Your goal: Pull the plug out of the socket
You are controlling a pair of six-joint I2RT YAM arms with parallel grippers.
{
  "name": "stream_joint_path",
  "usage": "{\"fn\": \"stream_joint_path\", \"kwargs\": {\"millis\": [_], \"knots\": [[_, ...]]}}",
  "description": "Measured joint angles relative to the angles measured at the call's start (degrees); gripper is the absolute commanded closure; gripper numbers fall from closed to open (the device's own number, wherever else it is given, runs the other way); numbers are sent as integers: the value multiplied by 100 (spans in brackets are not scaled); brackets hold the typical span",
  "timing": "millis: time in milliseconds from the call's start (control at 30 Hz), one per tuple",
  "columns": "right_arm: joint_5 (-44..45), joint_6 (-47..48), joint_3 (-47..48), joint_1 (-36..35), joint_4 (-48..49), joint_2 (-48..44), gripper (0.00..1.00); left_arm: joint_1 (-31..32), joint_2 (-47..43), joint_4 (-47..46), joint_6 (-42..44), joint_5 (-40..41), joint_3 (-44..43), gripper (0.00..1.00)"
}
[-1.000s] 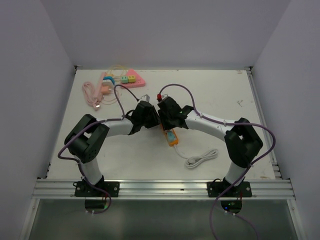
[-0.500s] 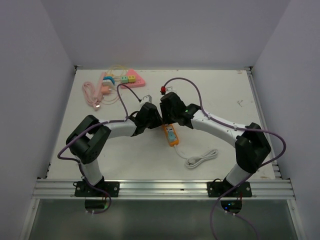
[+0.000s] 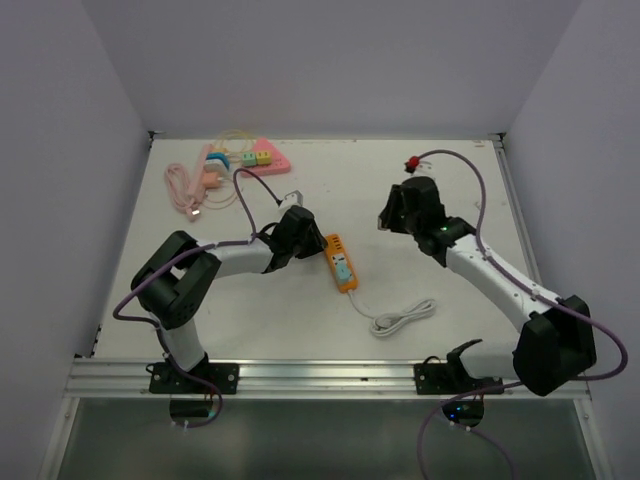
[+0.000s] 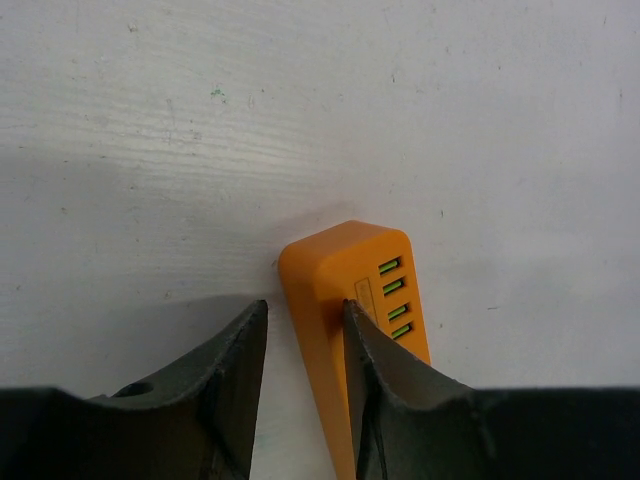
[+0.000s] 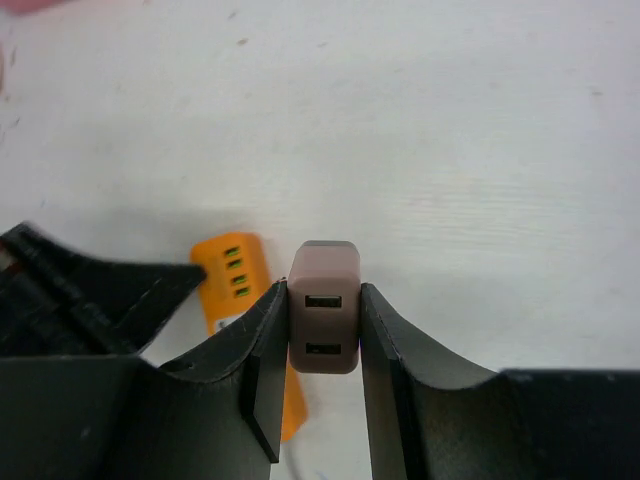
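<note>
The orange power strip lies on the white table, its white cord trailing toward the near edge. My left gripper sits at the strip's far end. In the left wrist view its jaws stand narrowly apart, one finger resting on top of the strip, the other on the table beside it. My right gripper is to the right of the strip and away from it. In the right wrist view it is shut on a brown two-port plug, free of the strip.
A pink triangular socket block with small adapters and a coiled pink cable lie at the back left. A metal rail runs along the table's right edge. White walls enclose the table.
My right gripper has lifted off the strip and swung right with the brown plug in it. My left gripper has stayed at the strip's far end.
</note>
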State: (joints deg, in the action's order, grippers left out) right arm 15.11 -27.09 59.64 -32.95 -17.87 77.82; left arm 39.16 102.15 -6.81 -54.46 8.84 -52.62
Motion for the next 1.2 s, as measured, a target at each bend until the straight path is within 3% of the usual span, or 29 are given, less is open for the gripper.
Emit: {"fn": "stream_joint_path", "kwargs": {"millis": [133, 333, 500, 700, 800, 833, 933, 1133, 1200], "knots": [[-610, -238, -815, 1445, 522, -468, 100, 0, -4, 15, 0, -4, 2, 60], [-1770, -699, -1453, 2675, 1574, -223, 100, 0, -7, 13, 0, -7, 2, 59], [-2448, -1143, -1502, 3198, 2859, 820, 100, 0, -9, 13, 0, -7, 2, 59], [-2905, -1515, -1497, 3259, 3834, 1941, 100, 0, -9, 15, 2, -9, 2, 59], [-2994, -1615, -1497, 3327, 4061, 2159, 86, 0, -9, 15, 4, -9, 2, 59], [-3010, -1646, -1497, 3375, 4116, 2179, 69, 0, -9, 15, 4, -9, 2, 59], [-3027, -1709, -1497, 3521, 4280, 2199, 45, 0, -9, 15, 4, -11, 2, 58], [-3128, -1720, -1484, 3720, 4382, 2396, 38, -2, -11, 17, 4, -28, 2, 58], [-3139, -1727, -1484, 3753, 4371, 2474, 26, -2, -15, 24, 4, -31, 2, 58]]}}
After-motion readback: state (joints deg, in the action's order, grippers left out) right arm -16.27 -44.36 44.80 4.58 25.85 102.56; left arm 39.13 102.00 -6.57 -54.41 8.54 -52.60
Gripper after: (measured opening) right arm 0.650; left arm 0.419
